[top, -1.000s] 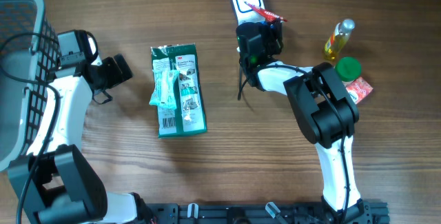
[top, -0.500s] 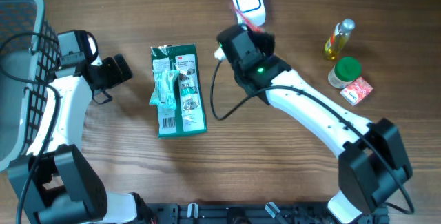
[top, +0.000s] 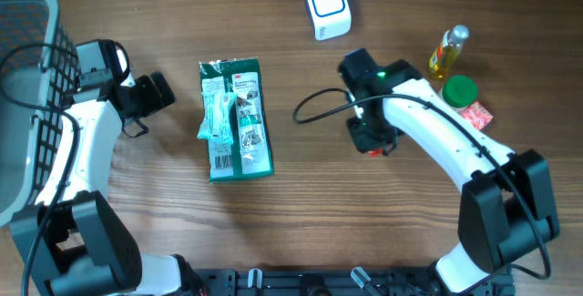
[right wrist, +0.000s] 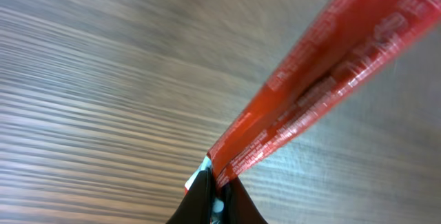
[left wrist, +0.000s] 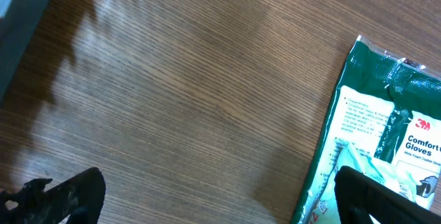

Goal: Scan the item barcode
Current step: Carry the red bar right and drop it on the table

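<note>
My right gripper (top: 373, 145) is shut on a thin red packet (right wrist: 324, 79). In the right wrist view the packet runs from the pinched jaws (right wrist: 219, 195) up to the right, over bare wood. From overhead only a red tip of it (top: 374, 151) shows under the gripper. The white barcode scanner (top: 326, 5) stands at the back of the table, well apart from this gripper. My left gripper (top: 157, 94) is open with nothing between its fingers, just left of a green glove pack (top: 238, 119). That pack (left wrist: 386, 127) lies by its right finger (left wrist: 386, 196).
A grey basket (top: 27, 77) stands at the left edge. At the right are an oil bottle (top: 448, 52), a green-lidded jar (top: 457, 91) and a small red box (top: 474, 118). A black cable (top: 314, 107) loops beside the right arm.
My right arm has swung away from the scanner toward the middle right of the table, with the red packet still in its jaws. The left arm has not moved.
</note>
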`<state>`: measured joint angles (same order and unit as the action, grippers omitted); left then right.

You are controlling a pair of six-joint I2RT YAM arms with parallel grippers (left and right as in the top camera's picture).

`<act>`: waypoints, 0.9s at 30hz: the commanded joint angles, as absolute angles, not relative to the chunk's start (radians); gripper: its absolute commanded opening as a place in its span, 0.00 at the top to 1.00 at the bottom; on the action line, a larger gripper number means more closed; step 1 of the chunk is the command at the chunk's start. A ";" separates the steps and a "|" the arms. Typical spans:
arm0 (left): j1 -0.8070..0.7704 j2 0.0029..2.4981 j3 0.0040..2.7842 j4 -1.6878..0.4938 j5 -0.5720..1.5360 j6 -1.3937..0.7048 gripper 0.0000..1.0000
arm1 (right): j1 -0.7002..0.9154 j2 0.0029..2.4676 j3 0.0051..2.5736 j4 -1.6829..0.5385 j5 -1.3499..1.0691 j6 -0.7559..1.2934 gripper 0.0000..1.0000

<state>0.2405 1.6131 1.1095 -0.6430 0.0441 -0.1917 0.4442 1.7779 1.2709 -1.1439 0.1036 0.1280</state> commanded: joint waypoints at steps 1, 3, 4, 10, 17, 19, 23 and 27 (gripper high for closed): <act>0.244 1.617 1.108 -0.643 0.052 -0.179 0.00 | 0.364 1.760 1.169 -1.095 0.118 0.160 0.95; 0.244 1.617 1.108 -0.643 0.052 -0.179 0.00 | 0.310 1.760 1.128 -1.052 0.141 0.160 0.85; 0.244 1.617 1.108 -0.643 0.052 -0.179 0.00 | 0.289 1.760 1.112 -1.037 0.141 0.159 0.66; 0.244 1.617 1.108 -0.643 0.052 -0.179 0.00 | 0.269 1.760 1.099 -0.859 -0.089 0.161 0.30; 0.244 1.617 1.108 -0.643 0.052 -0.179 0.00 | 0.282 1.761 1.098 -0.620 -0.473 0.491 0.18; 0.244 1.617 1.108 -0.643 0.052 -0.179 0.00 | 0.315 1.761 1.098 -0.583 -0.474 0.498 0.08; 0.244 1.617 1.108 -0.643 0.052 -0.179 0.00 | 0.482 1.761 1.098 -0.479 -0.468 0.499 0.00; 0.244 1.617 1.108 -0.643 0.052 -0.179 0.00 | 0.664 1.761 1.098 -0.338 -0.369 0.500 0.22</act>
